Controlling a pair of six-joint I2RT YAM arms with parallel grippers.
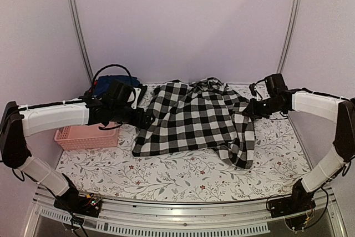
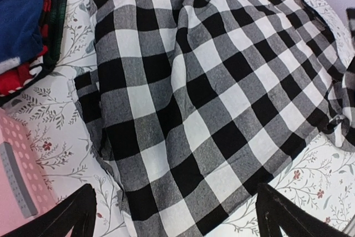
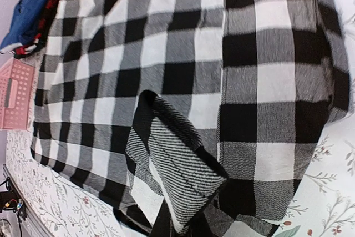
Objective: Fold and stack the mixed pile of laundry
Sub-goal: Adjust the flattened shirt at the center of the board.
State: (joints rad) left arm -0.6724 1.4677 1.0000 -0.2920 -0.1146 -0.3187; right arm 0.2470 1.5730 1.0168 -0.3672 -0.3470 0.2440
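Checked shirt [image 1: 191,117], fold step: R gripper [image 1: 248,109] clamped on its right edge, L gripper [image 2: 175,190] apart over left edge; next L must pinch there.

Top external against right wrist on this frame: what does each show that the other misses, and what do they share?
Only top external: both arms whole, with the left end effector at the left edge of the checked shirt and the right end effector at its right edge. Only right wrist: a raised fold of shirt cloth bunched toward the camera, its weave visible. Both: the shirt spread on the floral table cover, the pink basket, and the blue garment beyond it.
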